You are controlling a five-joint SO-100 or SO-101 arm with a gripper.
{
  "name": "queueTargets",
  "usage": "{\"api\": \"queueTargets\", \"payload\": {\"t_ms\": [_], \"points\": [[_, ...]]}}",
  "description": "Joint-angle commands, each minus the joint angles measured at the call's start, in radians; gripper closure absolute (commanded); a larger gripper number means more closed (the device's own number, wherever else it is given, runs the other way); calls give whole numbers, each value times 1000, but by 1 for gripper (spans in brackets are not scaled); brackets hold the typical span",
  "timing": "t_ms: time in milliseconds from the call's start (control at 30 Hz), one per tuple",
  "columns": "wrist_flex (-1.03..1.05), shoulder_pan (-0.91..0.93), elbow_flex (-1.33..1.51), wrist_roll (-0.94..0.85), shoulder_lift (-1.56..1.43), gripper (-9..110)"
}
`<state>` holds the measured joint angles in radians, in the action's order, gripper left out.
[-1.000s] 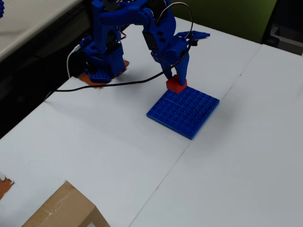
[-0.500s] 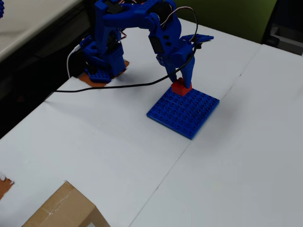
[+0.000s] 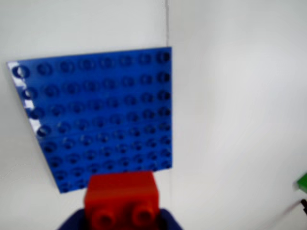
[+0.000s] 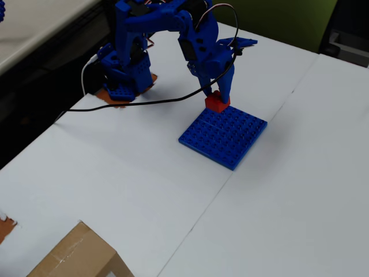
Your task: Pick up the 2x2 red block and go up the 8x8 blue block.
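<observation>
In the overhead view the claw [image 4: 215, 97] is clamped on the red block [image 4: 216, 103] just above centre, at the blue plate's [image 4: 223, 135] top corner. The plate's open studs lie toward the lower right, so the block likely needs carrying that way.

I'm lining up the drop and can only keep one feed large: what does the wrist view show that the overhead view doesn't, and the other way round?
Only the wrist view shows the studs on the 2x2 red block up close, its front edge overlapping the near edge of the 8x8 blue block, and a green bit at the right edge.

Only the overhead view shows the arm, its base, the black cable, the cardboard box and the gripper shut on the red block.

Both show the red block at the plate's edge nearest the arm, and the white table.
</observation>
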<state>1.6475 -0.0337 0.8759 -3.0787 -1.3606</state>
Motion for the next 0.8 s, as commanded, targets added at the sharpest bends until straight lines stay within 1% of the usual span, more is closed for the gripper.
{"api": "queueTargets", "payload": {"t_ms": [0, 767], "points": [[5, -21, -48, -35, -32, 99], [-5, -21, -48, -75, -18, 99]]}}
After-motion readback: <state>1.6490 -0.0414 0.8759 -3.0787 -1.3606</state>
